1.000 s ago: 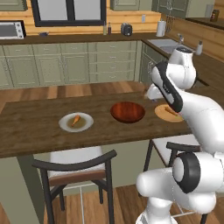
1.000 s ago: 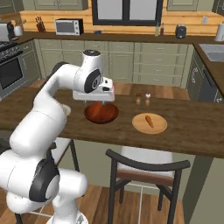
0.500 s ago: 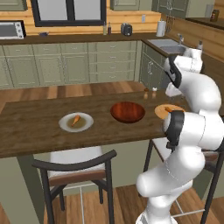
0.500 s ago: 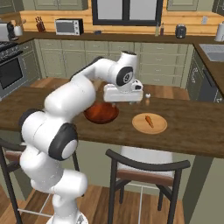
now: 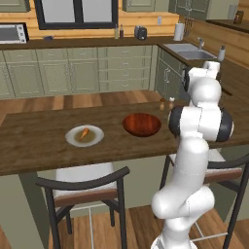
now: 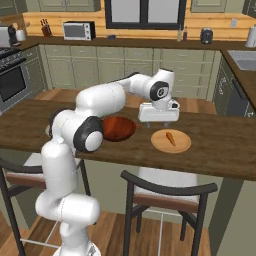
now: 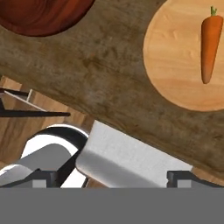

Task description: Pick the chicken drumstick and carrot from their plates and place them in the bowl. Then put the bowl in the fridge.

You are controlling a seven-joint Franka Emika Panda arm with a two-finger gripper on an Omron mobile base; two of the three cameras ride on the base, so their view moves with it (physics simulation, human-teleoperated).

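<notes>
Over the past second the white arm has swung off the glossy reddish-brown wooden bowl [image 6: 119, 134] and now hangs its two-finger gripper [image 6: 159, 122], fingers spread wide and holding nothing, just to the bowl's right, beside the tan-edged round plate [image 6: 161, 145]. The small bright-orange carrot [image 6: 170, 138] lies untouched on that plate, so it looks like the first pick. On the dark wooden counter [image 6: 225, 145] are one bowl, two plates, one carrot, and one chicken drumstick [image 5: 84, 133] on the pale grey-white plate [image 5: 73, 141] left of the bowl.
</notes>
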